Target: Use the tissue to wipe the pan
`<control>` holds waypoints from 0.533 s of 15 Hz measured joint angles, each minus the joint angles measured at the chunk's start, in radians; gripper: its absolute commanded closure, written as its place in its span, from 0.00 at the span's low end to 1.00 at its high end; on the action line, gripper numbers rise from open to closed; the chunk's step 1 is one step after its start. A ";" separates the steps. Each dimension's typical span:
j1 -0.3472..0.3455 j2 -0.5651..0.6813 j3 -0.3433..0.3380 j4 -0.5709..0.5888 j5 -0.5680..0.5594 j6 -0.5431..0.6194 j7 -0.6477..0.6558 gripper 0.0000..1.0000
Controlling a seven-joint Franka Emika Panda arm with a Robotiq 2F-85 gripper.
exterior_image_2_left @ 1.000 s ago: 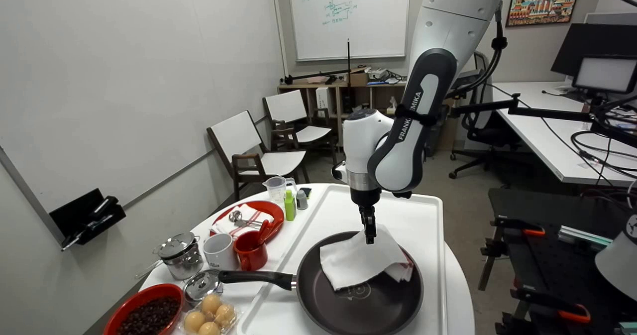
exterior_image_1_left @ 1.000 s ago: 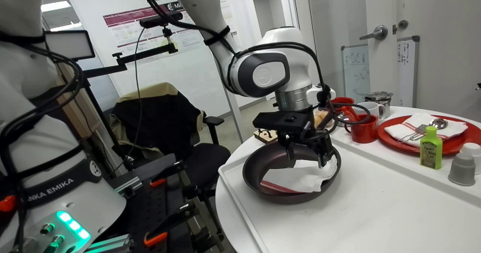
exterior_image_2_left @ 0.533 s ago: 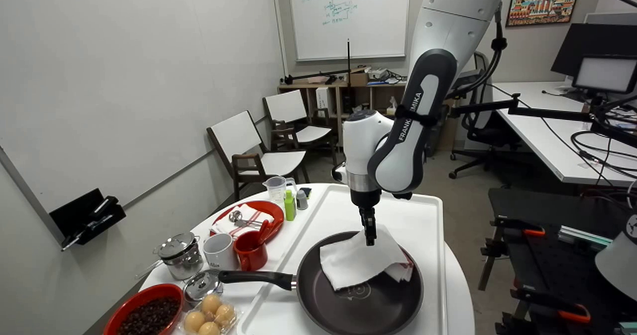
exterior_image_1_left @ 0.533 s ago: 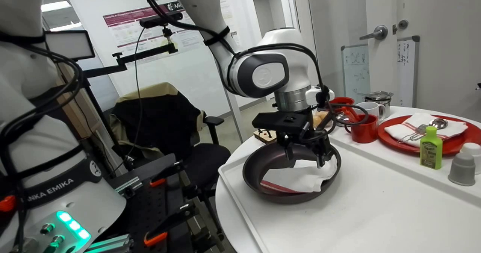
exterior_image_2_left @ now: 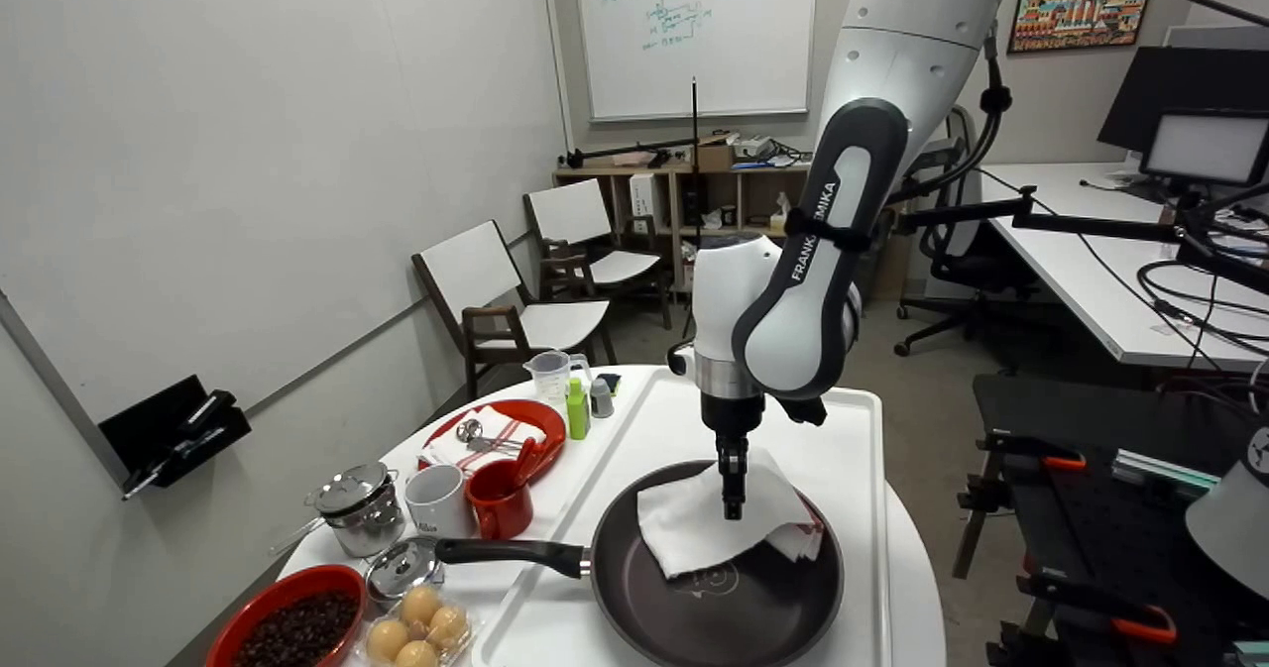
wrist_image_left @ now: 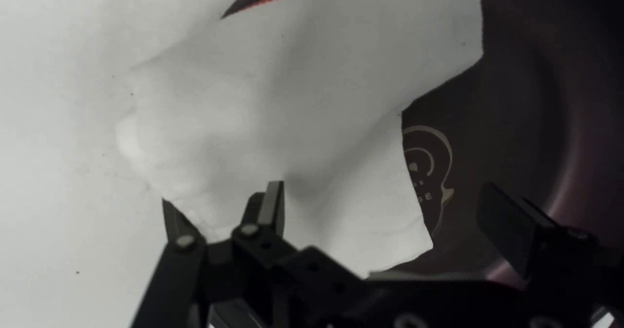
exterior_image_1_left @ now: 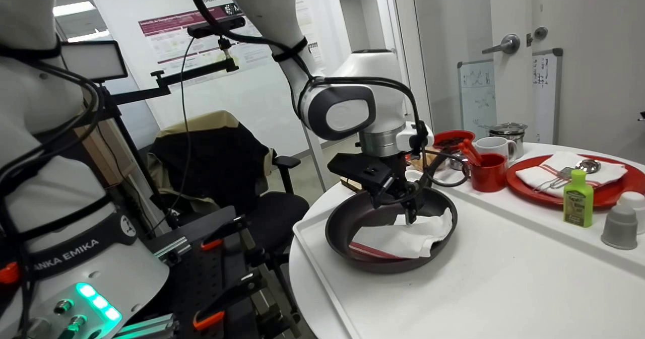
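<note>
one arm [exterior_image_2_left: 872, 152] extends down from the upper right in an exterior view, its forearm [exterior_image_2_left: 843, 216] sloping left to a bent wrist [exterior_image_2_left: 734, 315], from which the gripper [wrist_image_left: 382, 206] hangs tips down over the pan [exterior_image_2_left: 753, 612]. in an exterior view a dark mount [exterior_image_1_left: 363, 170] juts sideways above the fingers [wrist_image_left: 507, 228]. these stand wide apart: in the wrist view one shows against the cloth [exterior_image_2_left: 694, 528], the other against the bare dark floor of the pan, with cloth spread below the gap. whether a tip touches it, i cannot tell. the cloth, white with a red stripe, lies loosely folded in the pan, one end lapping over the rim. the pan sits on the tray [exterior_image_2_left: 833, 429], its handle [exterior_image_2_left: 516, 551] reaching past the tray's edge above the table [exterior_image_2_left: 917, 598], near the red mug [exterior_image_2_left: 496, 508] and the white mug [exterior_image_2_left: 436, 508]. farther off are the green bottle [exterior_image_2_left: 577, 414] and the red plate [exterior_image_1_left: 630, 180], a folded striped napkin [exterior_image_1_left: 567, 158] and metal utensils [exterior_image_1_left: 588, 165] on it.
</note>
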 measured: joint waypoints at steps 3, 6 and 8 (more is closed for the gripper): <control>-0.099 0.001 0.085 -0.032 0.096 0.067 0.005 0.00; -0.195 0.004 0.161 -0.067 0.139 0.154 0.011 0.00; -0.229 0.007 0.186 -0.089 0.139 0.215 0.030 0.00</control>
